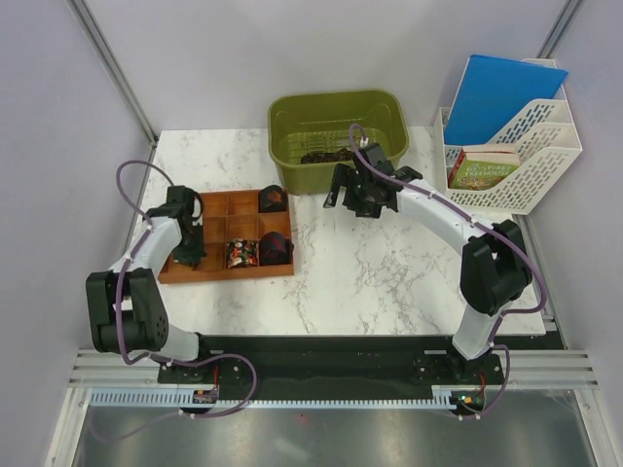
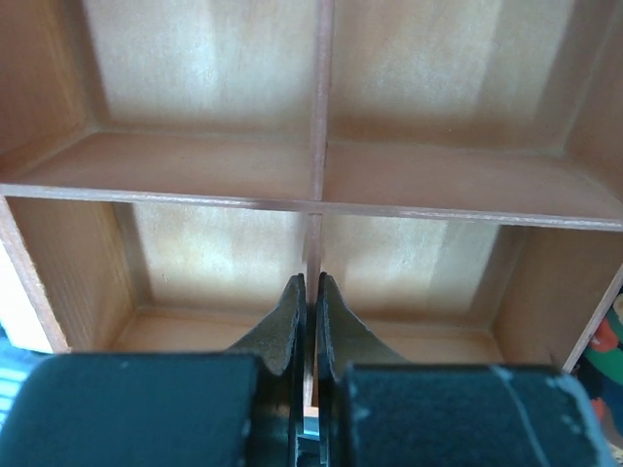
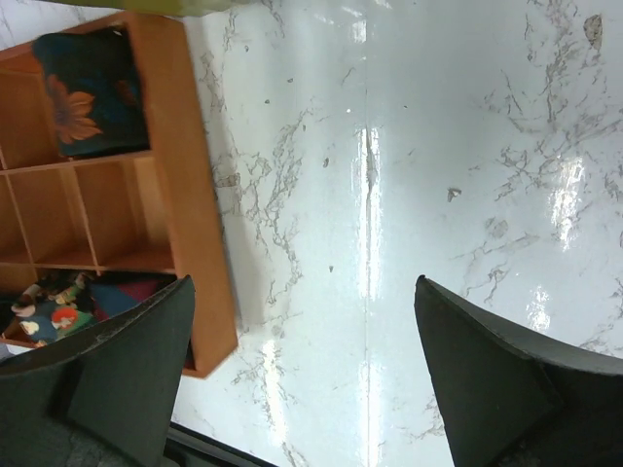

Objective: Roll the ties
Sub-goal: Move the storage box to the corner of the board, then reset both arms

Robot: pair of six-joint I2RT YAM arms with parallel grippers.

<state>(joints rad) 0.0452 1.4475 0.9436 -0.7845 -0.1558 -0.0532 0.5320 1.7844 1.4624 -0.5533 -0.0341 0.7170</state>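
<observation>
**While loose ties (image 1: 326,154) wait in the bin (image 1: 336,97), the next pick could snag**

Since the right gripper (image 3: 304,287) hangs wide open and empty over bare table (image 1: 389,272), with the bin just beyond it, the next reach has to clear the bin's near wall. Coming in low would likely knock the rim or shove the bin away. The ties lie in a dark heap and I cannot tell how many there are. A blind pinch may lift two at once, or catch one mid-length and leave both ends trailing. The tray (image 1: 219,206) sits to this gripper's left with three rolls (image 1: 276,249) in it, so a trailing end dragged across could pull a roll loose.

The left gripper (image 2: 308,287) is shut with nothing visibly held. Its tips are right at a tray divider, though I cannot tell whether they touch it. There are bare cells ahead and a roll just to its right. Pressing down would jam the tips on the divider, and swinging right could nudge that roll and uncoil it.
</observation>
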